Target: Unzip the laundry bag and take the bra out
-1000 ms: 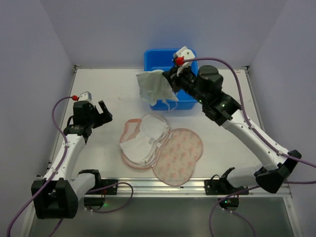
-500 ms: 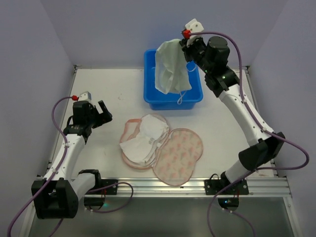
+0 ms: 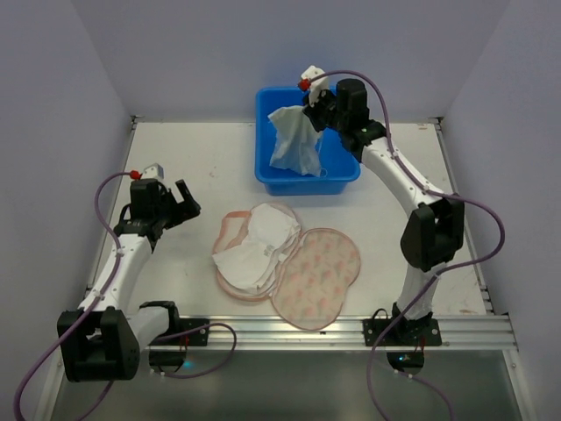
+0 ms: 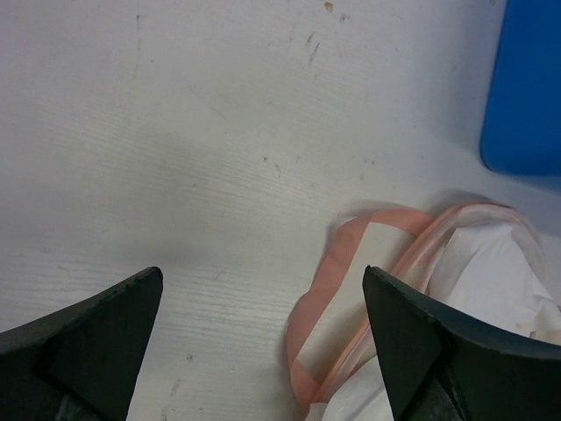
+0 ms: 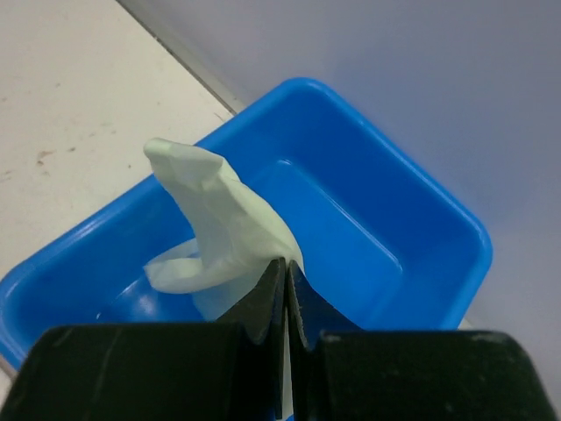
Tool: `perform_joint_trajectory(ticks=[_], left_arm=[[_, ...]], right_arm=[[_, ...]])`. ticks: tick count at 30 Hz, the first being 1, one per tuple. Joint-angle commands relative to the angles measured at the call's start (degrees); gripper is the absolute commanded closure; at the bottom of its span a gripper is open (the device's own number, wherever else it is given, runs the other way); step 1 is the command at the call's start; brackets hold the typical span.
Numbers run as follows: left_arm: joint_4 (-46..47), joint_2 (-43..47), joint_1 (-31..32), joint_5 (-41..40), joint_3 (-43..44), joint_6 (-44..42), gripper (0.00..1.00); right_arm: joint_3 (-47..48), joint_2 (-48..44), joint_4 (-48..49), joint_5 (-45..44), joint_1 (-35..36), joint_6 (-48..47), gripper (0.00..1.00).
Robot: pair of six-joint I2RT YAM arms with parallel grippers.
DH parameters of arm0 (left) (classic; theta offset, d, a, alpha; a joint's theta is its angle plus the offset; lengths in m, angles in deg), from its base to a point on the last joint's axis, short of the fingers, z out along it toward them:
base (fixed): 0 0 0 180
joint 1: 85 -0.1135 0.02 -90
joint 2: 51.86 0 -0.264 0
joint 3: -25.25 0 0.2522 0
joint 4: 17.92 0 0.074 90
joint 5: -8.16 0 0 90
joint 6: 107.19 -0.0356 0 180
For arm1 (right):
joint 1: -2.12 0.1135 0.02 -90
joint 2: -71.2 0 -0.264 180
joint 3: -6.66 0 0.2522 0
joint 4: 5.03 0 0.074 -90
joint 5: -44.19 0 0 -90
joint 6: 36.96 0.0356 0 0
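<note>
The laundry bag [image 3: 320, 276] lies unzipped and open in the middle of the table, its printed half at the right and its white-lined half [image 3: 254, 250] at the left. My right gripper [image 3: 308, 114] is shut on the bra [image 3: 294, 145], which hangs down into the blue tub [image 3: 307, 182]. In the right wrist view the pale green-white bra [image 5: 219, 219] is pinched at the fingertips of the right gripper [image 5: 287, 272] above the tub [image 5: 394, 228]. My left gripper [image 3: 184, 200] is open and empty to the left of the bag. The left wrist view shows the left gripper [image 4: 263, 324] to the left of the bag's pink loop [image 4: 337, 263].
The blue tub stands at the back middle of the table, against the rear wall, and its corner shows in the left wrist view [image 4: 526, 88]. Grey walls close in the table on three sides. A metal rail [image 3: 289, 331] runs along the near edge.
My right arm swung the bra from the tub's front left edge up over the tub, then lowered it into the tub. The left arm has not moved.
</note>
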State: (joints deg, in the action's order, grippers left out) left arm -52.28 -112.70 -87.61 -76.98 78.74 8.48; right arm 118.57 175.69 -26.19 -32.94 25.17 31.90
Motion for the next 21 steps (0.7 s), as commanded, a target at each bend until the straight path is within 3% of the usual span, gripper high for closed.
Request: perform_joint_trajectory(ticks=[1,9,11,13,15,18,21], left_arm=[[1.88,-0.68,-0.82,1.99,0.35,-1.85,0.00],[1.88,-2.26,-1.26,2.96,0.44,-2.12,0.00],[1.97,-2.53,-1.43,3.13,0.44,-2.12,0.00],[2.05,-2.71,-1.43,3.40,0.44,-2.12,0.00],[2.06,-2.88,-1.61,3.75,0.44,-2.03,0.00],[2.32,-2.62,-1.69,4.27,0.44,-1.94,0.00],[2.32,-1.92,-1.78,4.63,0.27,-1.85,0.00]], right_arm=[[8.45,6.42,-1.39,3.39,-1.77,-0.12,1.00],[35.05,26.10,-6.75,-3.35,-4.77,1.72,1.00],[36.50,29.10,-4.66,-6.08,-5.21,3.03,0.97],[34.31,28.58,-2.37,-8.90,-5.29,4.79,0.51],[30.72,25.43,-0.78,-9.00,-5.29,6.20,0.23],[24.66,18.40,1.68,-8.30,-5.12,9.01,0.02],[19.30,10.43,0.81,-6.80,-4.33,11.47,0.01]])
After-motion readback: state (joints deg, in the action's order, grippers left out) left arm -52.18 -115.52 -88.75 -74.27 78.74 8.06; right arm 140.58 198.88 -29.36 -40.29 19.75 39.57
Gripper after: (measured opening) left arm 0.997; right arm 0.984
